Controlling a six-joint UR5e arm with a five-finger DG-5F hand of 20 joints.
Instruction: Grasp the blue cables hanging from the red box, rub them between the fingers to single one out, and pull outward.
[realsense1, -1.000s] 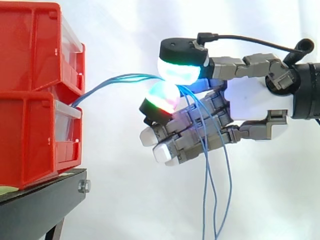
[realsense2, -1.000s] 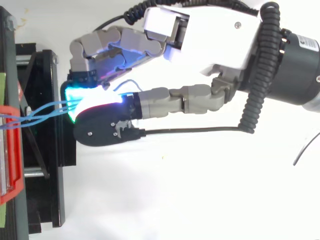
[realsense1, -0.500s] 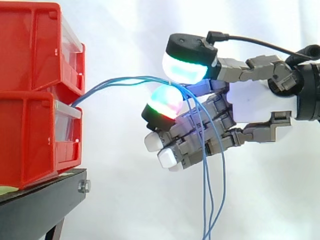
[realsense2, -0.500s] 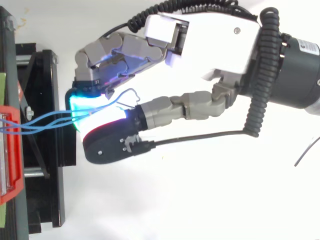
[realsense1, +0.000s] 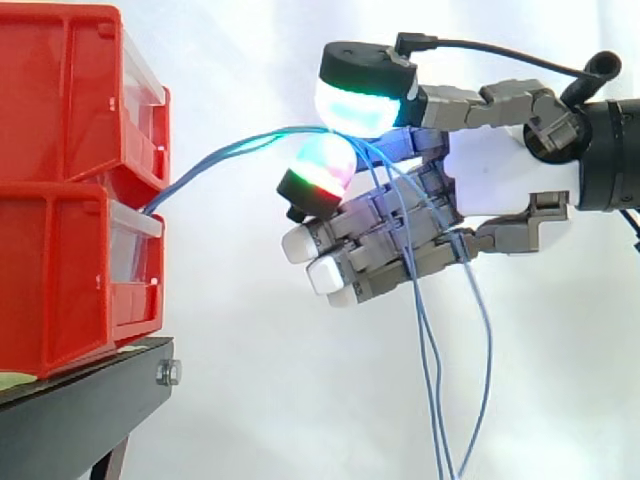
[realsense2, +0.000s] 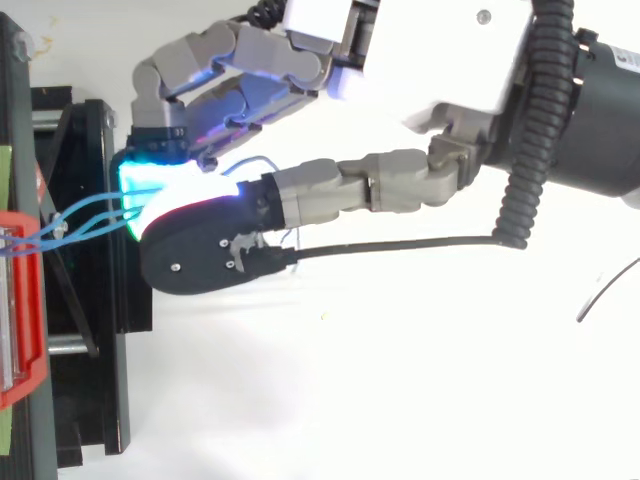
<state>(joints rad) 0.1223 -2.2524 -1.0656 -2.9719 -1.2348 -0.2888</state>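
My hand (realsense1: 508, 186) comes in from the right, level with the seam between the two stacked red bins (realsense1: 62, 150), and is closed in a pinch on the blue cables (realsense1: 215, 158). The thumb pad (realsense1: 354, 104) glows cyan and green on top. A finger pad (realsense1: 320, 166) glows green and red just under it, and the cables pass between the two. My other fingers are curled below the pinch, their white tips pointing towards the bins.

The cables leave the front of the bins where the upper one meets the lower one. They rise in a shallow arc across the open gap to my pinch. They are bunched close together there, and I cannot tell whether one is apart from the rest. Behind the pads they drape over my curled fingers and hang in loose strands below the hand.

From above, the cables (realsense2: 92, 214) fan slightly at the bin's edge (realsense2: 26, 300) and converge into the glow under my thumb. The bins sit on a black stand (realsense1: 80, 420), well apart from my fingers.
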